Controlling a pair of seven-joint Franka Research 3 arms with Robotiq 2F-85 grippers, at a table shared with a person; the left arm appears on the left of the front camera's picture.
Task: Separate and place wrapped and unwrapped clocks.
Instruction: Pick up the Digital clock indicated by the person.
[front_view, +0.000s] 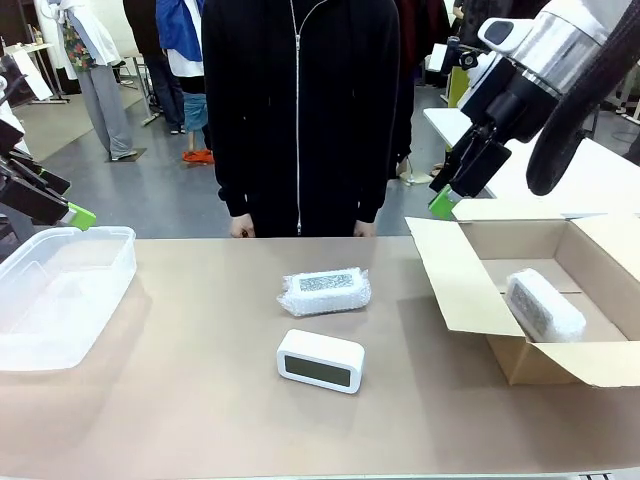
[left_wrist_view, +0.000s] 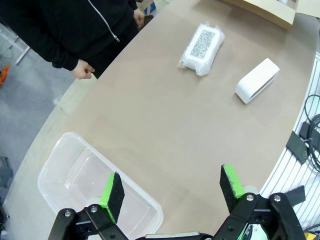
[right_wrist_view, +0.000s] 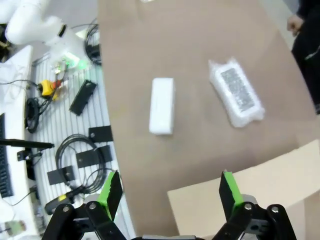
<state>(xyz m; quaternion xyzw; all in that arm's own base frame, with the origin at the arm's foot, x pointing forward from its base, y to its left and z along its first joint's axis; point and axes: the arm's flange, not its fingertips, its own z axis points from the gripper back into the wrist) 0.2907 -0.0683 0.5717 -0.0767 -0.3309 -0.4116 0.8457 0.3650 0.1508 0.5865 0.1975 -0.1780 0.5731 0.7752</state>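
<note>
A bubble-wrapped clock lies mid-table, also seen at the top of the left wrist view and in the right wrist view. The bare white clock with a dark face stands in front of it. A second wrapped bundle rests inside the cardboard box at the right. My right gripper hangs open above the box's left flap, holding nothing. My left gripper is open above the clear bin, with nothing between its fingers.
A person in a black zip jacket stands at the far edge, hands near the table. The clear plastic bin sits at the table's left end. Cables and tools lie beyond the table's near edge.
</note>
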